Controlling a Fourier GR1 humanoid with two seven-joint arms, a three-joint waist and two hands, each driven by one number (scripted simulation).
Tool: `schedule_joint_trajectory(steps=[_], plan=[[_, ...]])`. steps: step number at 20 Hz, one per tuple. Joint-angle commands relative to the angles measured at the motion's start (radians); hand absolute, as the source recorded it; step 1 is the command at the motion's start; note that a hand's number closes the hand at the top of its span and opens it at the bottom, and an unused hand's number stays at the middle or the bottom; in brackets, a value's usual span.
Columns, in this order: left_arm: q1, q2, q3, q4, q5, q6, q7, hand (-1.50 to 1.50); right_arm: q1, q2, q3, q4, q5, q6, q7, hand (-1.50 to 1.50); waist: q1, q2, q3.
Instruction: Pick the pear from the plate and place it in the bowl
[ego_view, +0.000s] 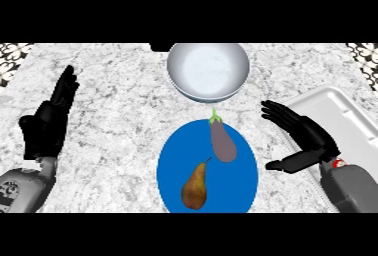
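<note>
A brown pear (195, 186) lies on the near left part of a blue plate (241, 186), its stem pointing away from me. Beside it on the same plate lies a purple eggplant (222, 141) with a green stem. Beyond the plate stands a white bowl (207, 70) with nothing in it. My right hand (303, 135) hovers open just right of the plate, fingers straight and thumb spread, apart from the pear. At the left my left hand (49, 122) rests open, fingers up.
A white tray (347, 125) lies at the right edge, partly behind my right forearm. The speckled grey counter (111, 150) stretches between my left hand and the plate.
</note>
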Motion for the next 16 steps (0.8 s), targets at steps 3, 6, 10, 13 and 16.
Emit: schedule_joint_trajectory(steps=[3,6,10,13,16], plan=[[0.016,0.011,0.006,-0.055,-0.014,-0.002,0.034,0.0,-0.162,-0.091,0.085,-0.059,0.091,0.082,0.2,-1.5,0.01,-0.003,-0.001],[-0.015,-0.036,0.003,0.022,-0.032,0.007,-0.009,0.0,-0.243,-0.023,0.164,-0.018,0.148,0.105,0.272,-1.5,0.004,0.004,-0.001],[-0.006,-0.008,0.036,-0.029,-0.017,-0.024,0.034,0.0,-0.343,0.016,0.179,-0.032,0.116,0.194,0.4,-1.5,0.003,0.0,-0.001],[-0.031,-0.019,0.052,0.016,-0.027,-0.047,0.016,0.0,-0.402,0.092,0.187,0.012,0.117,0.219,0.467,-1.5,-0.001,0.002,-0.001],[-0.014,-0.041,0.052,-0.002,-0.059,-0.033,0.034,0.0,-0.352,0.114,0.207,-0.049,0.13,0.269,0.478,-1.5,-0.007,0.0,-0.001]])
